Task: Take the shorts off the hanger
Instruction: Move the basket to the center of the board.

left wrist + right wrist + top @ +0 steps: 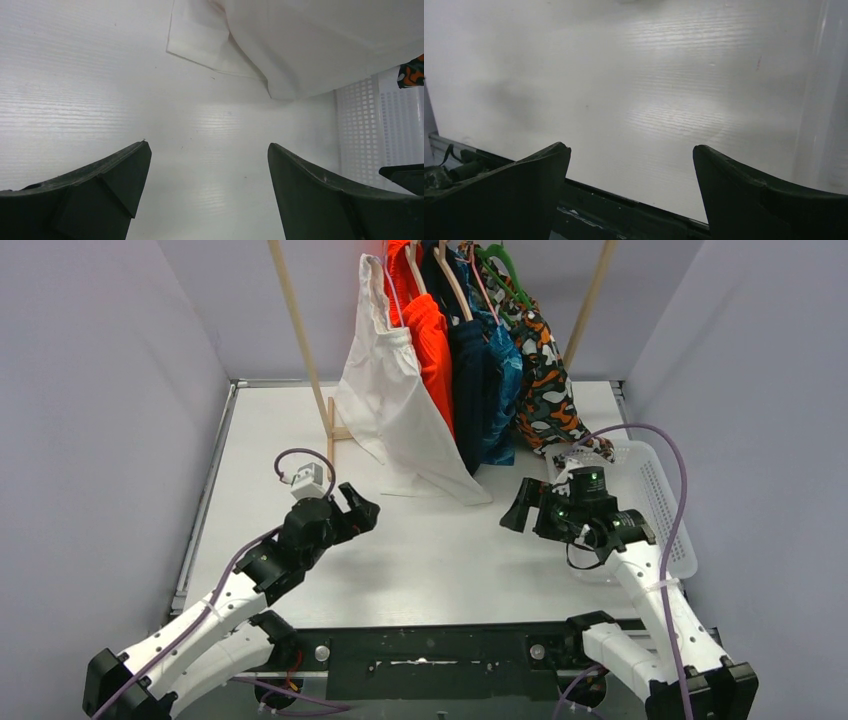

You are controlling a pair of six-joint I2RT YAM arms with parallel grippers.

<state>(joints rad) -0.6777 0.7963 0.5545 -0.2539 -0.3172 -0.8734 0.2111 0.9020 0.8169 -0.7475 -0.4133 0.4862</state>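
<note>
Near hung shorts [470,370], L hand [357,516] & R hand [521,508] gape empty.

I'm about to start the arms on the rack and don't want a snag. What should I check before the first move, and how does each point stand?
1. Left jaws open, nothing between them: ok.
2. Right jaws open, nothing between them: ok.
3. White shorts hang at the row's left end, hem down on the table: ok.
4. Bare table between the left jaws and the white shorts: ok.
5. How the white shorts are fastened up top: cannot tell.
6. Basket free to receive: cannot tell, the right arm covers part of it.
</note>
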